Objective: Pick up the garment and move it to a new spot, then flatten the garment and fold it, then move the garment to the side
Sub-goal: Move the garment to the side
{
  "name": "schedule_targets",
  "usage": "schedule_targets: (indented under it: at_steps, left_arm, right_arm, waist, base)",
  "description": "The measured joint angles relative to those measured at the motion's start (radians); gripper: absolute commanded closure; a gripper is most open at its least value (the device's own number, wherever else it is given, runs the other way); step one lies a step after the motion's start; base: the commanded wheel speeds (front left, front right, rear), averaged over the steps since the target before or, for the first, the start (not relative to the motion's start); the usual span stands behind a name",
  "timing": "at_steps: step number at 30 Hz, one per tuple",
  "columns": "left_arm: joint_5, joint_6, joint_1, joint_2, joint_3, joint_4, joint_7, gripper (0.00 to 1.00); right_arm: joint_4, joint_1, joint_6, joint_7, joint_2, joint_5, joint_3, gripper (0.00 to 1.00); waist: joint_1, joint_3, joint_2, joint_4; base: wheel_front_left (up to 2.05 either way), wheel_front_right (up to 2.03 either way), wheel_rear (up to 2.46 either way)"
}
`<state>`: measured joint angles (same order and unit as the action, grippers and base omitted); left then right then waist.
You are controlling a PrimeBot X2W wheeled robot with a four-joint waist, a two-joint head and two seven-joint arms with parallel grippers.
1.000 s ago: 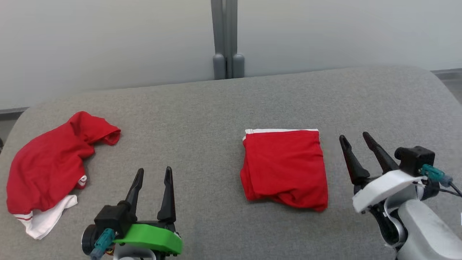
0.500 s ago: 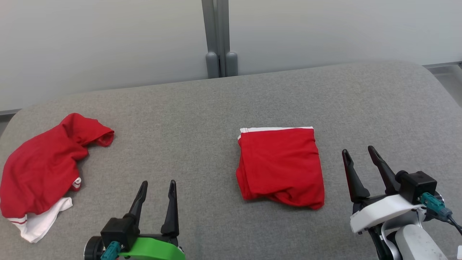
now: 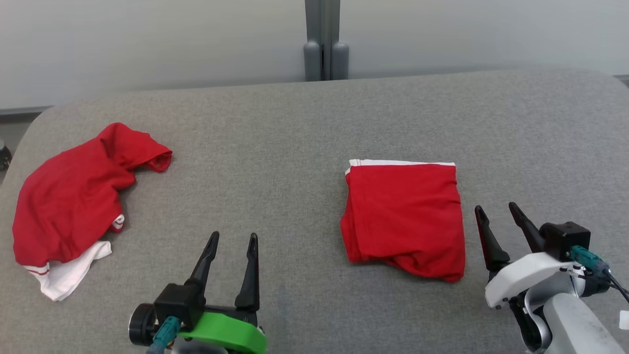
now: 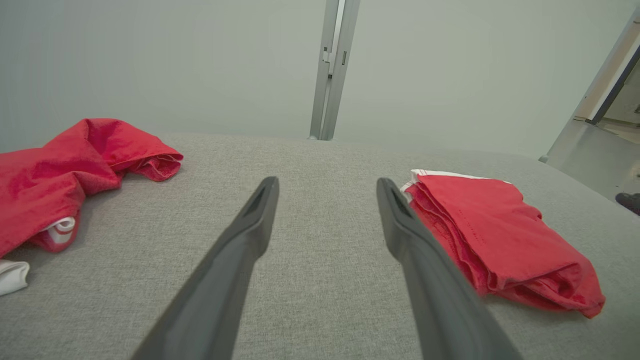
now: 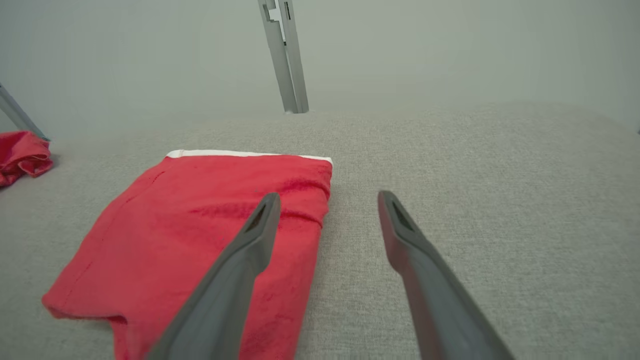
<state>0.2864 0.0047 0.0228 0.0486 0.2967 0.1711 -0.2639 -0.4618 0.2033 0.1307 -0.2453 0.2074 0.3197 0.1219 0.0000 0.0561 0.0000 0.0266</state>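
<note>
2 grippers. Left gripper (image 3: pixel 234 237): fingers spread, empty, between the 2 garments. Right gripper (image 3: pixel 495 207): fingers spread, empty, just right of folded red garment (image 3: pixel 405 216). 2 garments: folded one right of centre, white edge far side; crumpled red-and-white garment (image 3: pixel 69 206) far left. Grey fabric surface (image 3: pixel 275 147); pale wall (image 3: pixel 147 44), 1 grey post (image 3: pixel 323 34) behind.

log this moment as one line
left gripper open, empty | right gripper open, empty, beside folded garment | crumpled garment far left | both on grey surface
</note>
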Motion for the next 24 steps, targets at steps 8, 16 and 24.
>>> schedule_targets:
  at_steps: [8,16,24]
  left_arm:
    - [0.0,0.006,0.051,0.0,0.039,0.006,0.0,0.0]
    - [0.0,0.013,0.068,0.0,0.051,0.016,0.0,0.0]
    - [-0.007,0.012,0.066,0.0,0.059,0.027,0.0,0.0]
  right_arm:
    - [-0.179,0.118,0.0,0.043,-0.001,0.076,0.029,0.0]
    - [-0.323,0.192,0.0,0.087,-0.006,0.179,0.089,0.0]
    - [-0.379,0.235,0.0,0.034,0.024,0.161,0.215,1.0]
  waist:
    - [0.0,0.076,0.0,0.057]
    - [0.0,0.116,0.0,0.109]
    - [0.0,0.095,0.0,0.102]
  base:
    - [0.0,0.0,0.0]
    - [0.0,0.0,0.0]
    - [0.0,0.0,0.0]
